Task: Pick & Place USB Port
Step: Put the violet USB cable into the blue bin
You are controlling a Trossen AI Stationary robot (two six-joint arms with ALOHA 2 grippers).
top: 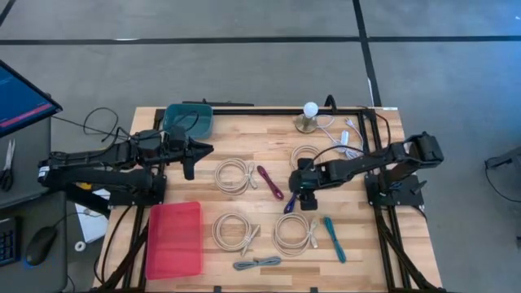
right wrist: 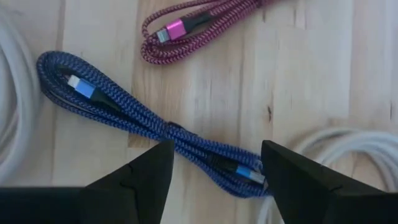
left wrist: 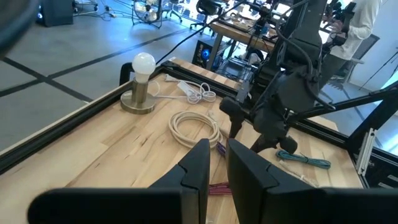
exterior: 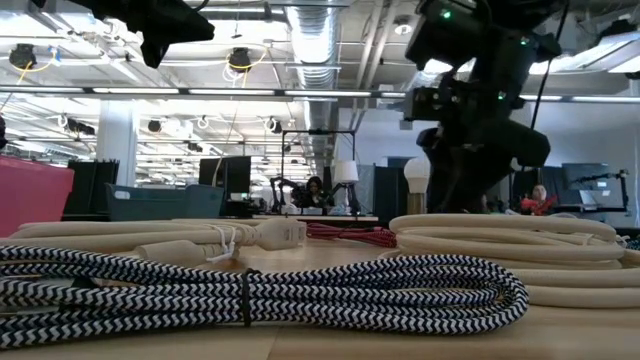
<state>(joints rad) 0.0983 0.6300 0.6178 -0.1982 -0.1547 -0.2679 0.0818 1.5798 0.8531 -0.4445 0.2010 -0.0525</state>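
Note:
A blue braided USB cable (right wrist: 149,121), bundled with a tie, lies flat on the wooden table (top: 370,244); in the high view it (top: 289,203) lies just right of the table's middle. My right gripper (right wrist: 214,171) hovers over it, open, one finger on each side of the bundle's end with the blue plug (right wrist: 249,174), touching nothing. It (top: 305,194) reaches in from the right. A magenta cable (right wrist: 186,28) lies just beyond. My left gripper (top: 195,150) waits in the air beside the teal bin (top: 187,120), fingers shut (left wrist: 217,165).
Several white coiled cables (top: 234,175) (top: 234,230) (top: 293,233) (top: 308,155) lie around the centre. A teal cable (top: 334,238) and a grey braided cable (top: 256,263) lie near the front edge. A red tray (top: 173,238) sits front left, a lamp bulb (top: 309,118) at the far edge.

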